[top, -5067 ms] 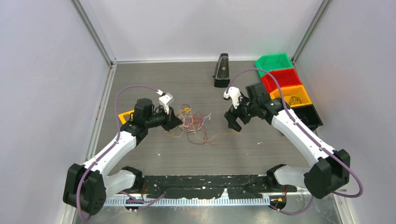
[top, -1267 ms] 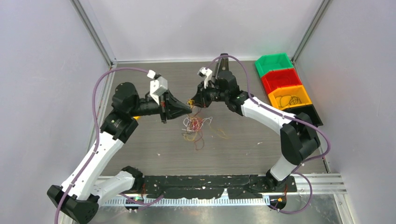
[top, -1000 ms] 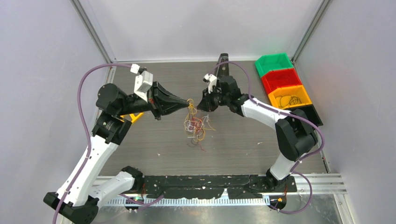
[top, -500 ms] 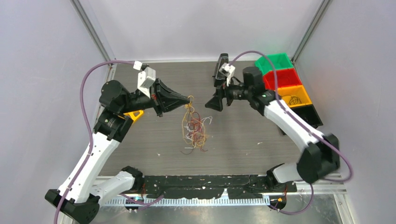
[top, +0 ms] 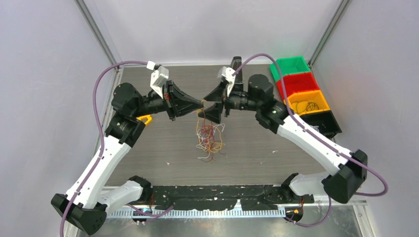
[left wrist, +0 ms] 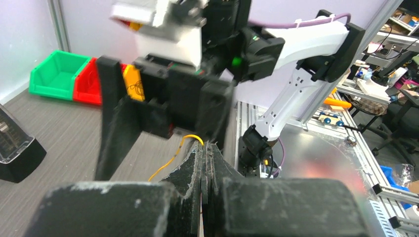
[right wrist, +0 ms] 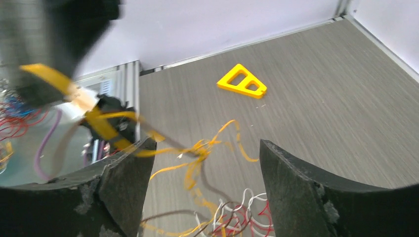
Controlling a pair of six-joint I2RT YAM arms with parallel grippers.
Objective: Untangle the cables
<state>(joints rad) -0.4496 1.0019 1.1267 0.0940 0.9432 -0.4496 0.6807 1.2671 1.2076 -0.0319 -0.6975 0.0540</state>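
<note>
Two right fingers (right wrist: 316, 197) nearer cables (top: 208, 138) (spread)

**Headcount on the worktop (top: 272, 163)**

Arms: 2, i.e. left arm (top: 106, 153) & right arm (top: 306, 138), w/ 1 hand each: left hand (top: 200, 104), right hand (top: 209, 104).
Cable tangle (top: 208, 138): 1 bunch. Strands too many & too knotted to count; approx 5 colours seen: red, yellow, orange, white, dark.
Bins: 4 in a row, 1 per colour: green bin (top: 289, 66), red bin (top: 298, 83), orange bin (top: 309, 101), black bin (top: 326, 123).
Yellow triangle piece (right wrist: 242, 81): 1.
Black box (left wrist: 15, 145) at far edge: 1.
Purple leads (top: 99, 86): 2, 1 per arm.
</note>
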